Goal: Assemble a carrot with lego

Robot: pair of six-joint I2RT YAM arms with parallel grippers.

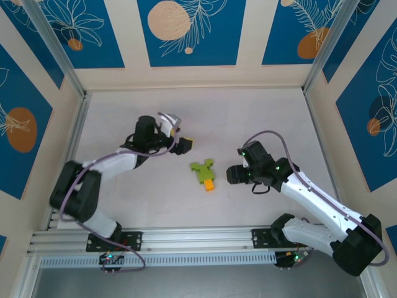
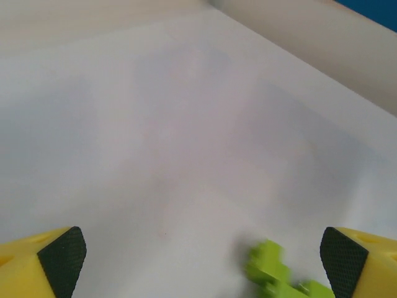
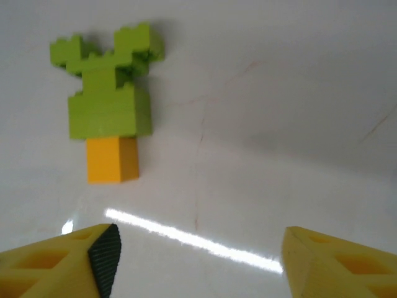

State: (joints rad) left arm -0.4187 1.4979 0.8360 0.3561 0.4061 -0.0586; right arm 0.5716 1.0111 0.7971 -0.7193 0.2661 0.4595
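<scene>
The carrot (image 1: 204, 172) lies flat on the white table (image 1: 260, 118), in the gap between the two tools and touching neither.

The left gripper (image 1: 183, 144) stands wide, its yellow fingers (image 2: 43, 261) spread to the two lower corners of its wrist view with mostly bare table between them. In that view the carrot (image 2: 273, 276) is a blurred lime-green cluster, just ahead of the tool and close beside the inner face of the finger on the right of the picture. I cannot tell whether it touches that pad.

The right gripper (image 1: 232, 174) is also parted and holds nothing. Its wrist view has the gripper (image 3: 198, 254) over plain table. The carrot (image 3: 108, 105) lies ahead of it and off toward the finger on the left of the picture, well clear of both tips. The orange brick (image 3: 111, 159) is the end nearest this tool, joined under the broad green block (the forked, leafy end points away from the tool). Seen from above, the orange brick (image 1: 210, 185) is the carrot's end nearest the arm bases.
</scene>
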